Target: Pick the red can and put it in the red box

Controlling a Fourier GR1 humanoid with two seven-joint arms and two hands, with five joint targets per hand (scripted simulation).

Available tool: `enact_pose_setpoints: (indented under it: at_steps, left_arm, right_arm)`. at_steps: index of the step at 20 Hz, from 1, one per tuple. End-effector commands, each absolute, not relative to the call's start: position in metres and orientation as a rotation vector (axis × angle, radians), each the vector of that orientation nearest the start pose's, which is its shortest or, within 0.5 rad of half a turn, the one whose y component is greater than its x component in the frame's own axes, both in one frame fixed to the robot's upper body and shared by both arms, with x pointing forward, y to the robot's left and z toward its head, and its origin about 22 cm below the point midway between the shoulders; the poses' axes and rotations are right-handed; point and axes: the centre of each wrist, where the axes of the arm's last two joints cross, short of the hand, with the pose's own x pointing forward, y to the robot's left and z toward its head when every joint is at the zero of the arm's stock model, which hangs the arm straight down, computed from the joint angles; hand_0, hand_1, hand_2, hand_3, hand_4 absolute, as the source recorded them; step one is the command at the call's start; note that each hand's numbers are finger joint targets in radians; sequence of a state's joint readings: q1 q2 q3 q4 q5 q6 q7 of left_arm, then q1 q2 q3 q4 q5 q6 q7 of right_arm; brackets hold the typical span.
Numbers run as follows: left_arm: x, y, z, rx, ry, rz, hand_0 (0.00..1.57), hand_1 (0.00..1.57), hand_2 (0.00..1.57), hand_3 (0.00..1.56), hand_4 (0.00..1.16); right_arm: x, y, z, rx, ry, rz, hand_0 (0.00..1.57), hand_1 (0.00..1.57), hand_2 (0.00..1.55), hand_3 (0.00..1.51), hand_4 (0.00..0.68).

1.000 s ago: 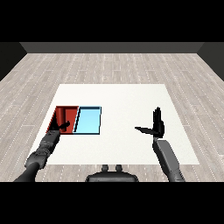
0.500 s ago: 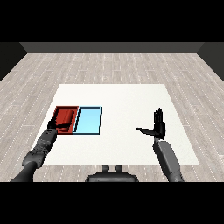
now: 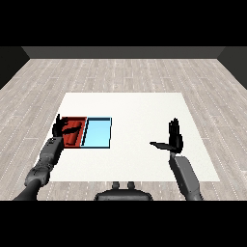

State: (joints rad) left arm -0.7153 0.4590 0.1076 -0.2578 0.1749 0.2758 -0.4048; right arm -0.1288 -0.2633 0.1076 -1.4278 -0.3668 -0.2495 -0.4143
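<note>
Your left hand (image 3: pixel 61 126) is at the left edge of the red tray (image 3: pixel 77 121), toward its far corner, and its fingers look relaxed and spread, with nothing held that you can see. Your right hand (image 3: pixel 174 136) stands well apart on the other side of the table (image 3: pixel 135 106), fingers straight and pointing up, thumb out to the side, also holding nothing. Now look for the red can: it lies on its side in the red tray, partly behind your left fingers. Inside the red tray there is also a dark slanted mark, and it is not possible to tell if this is a shadow of the hand or something else. The light blue tray (image 3: pixel 99 132) lies just beside the red one, touching it along one edge, and shows nothing inside. Since the can is already in the red tray, the task is probably near its end; this is only a judgement. A can of this kind should be stiff, light and smooth, so it may slip or roll when pushed. You would best take it around the middle of its side, with fingers and thumb curled on opposite sides.
</note>
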Motion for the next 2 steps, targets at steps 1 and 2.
enact_pose_setpoints:
  at_steps: [1, 2]
  left_arm:
    - [0.369, 0.354, -0.015, 0.407, -1.660, 0.098, 0.00, 0.00, 0.00, 0.00, 0.00]
    - [0.363, 0.350, -0.021, 0.394, -1.676, 0.095, 0.00, 0.00, 0.00, 0.00, 0.00]
  right_arm:
    - [0.272, -0.257, 0.016, -0.055, -1.951, -0.135, 0.00, 0.00, 0.00, 0.00, 0.000]
    - [0.274, -0.243, 0.007, -0.031, -1.950, -0.123, 0.00, 0.00, 0.00, 0.00, 0.000]
